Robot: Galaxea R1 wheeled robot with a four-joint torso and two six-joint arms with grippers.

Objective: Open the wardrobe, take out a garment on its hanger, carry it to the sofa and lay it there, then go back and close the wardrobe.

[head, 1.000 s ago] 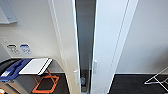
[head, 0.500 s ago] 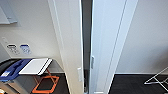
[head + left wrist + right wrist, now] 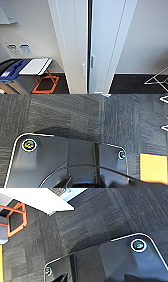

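The wardrobe (image 3: 75, 37) stands tall and white right in front of me in the head view. Its two flat doors are nearly together, with only a thin dark slit (image 3: 88, 37) between them. The left door's small white handle (image 3: 83, 70) and the right door's handle (image 3: 92, 61) sit low beside the slit. The left door looks a little further out than the right one. The doors hide the wardrobe's inside. Both wrist views look down on dark carpet (image 3: 62, 114) past the robot's own plates.
Left of the wardrobe stands a white-topped stand (image 3: 35, 66) on an orange frame (image 3: 46, 83), with a blue-lidded bin (image 3: 11, 70) beside it. The orange frame (image 3: 17, 219) also shows by the right wrist. A white wire rack (image 3: 157, 79) stands at the right.
The dark gap between the wardrobe doors has narrowed from a wide band to a thin slit.
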